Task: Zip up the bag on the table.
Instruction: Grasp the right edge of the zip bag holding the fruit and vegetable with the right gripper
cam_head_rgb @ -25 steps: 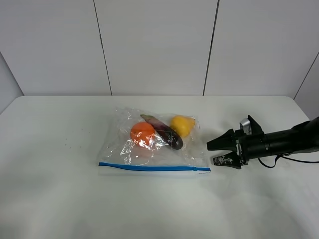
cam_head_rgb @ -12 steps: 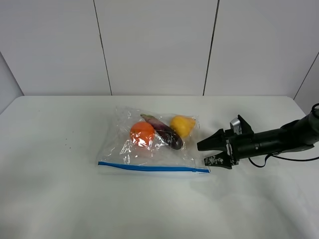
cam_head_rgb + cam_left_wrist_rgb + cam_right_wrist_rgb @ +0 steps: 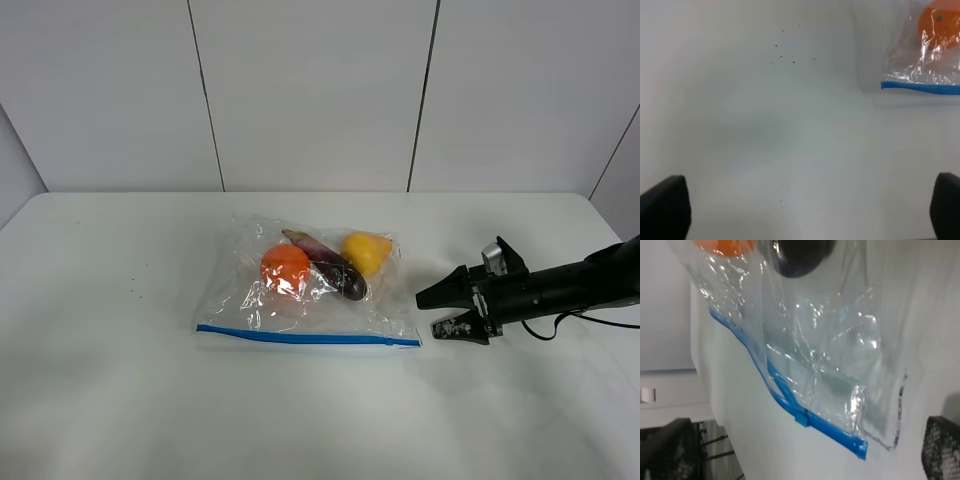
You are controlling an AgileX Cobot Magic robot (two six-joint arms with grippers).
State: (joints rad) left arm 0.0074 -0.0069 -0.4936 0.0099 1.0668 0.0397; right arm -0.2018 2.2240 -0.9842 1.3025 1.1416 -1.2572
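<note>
The clear plastic bag [image 3: 300, 300] lies on the white table [image 3: 120, 400], its blue zipper strip [image 3: 308, 338] along the near edge. Inside are an orange [image 3: 286, 268], a purple eggplant [image 3: 335, 270] and a yellow fruit [image 3: 366, 252]. My right gripper [image 3: 432, 311] is open, low over the table, just right of the strip's right end and apart from it. The right wrist view shows the strip [image 3: 770, 375] with its blue slider [image 3: 801, 417] near that end, between the open gripper [image 3: 802, 447]. My left gripper [image 3: 800, 207] is open and empty, left of the bag's corner [image 3: 920, 65].
A white panelled wall [image 3: 310, 90] stands behind the table. Small dark specks [image 3: 785, 52] lie on the tabletop left of the bag. Bare tabletop lies in front of the bag and to its left.
My right gripper moved left toward the bag's right end, then drew back to the right a little. The bag has not moved.
</note>
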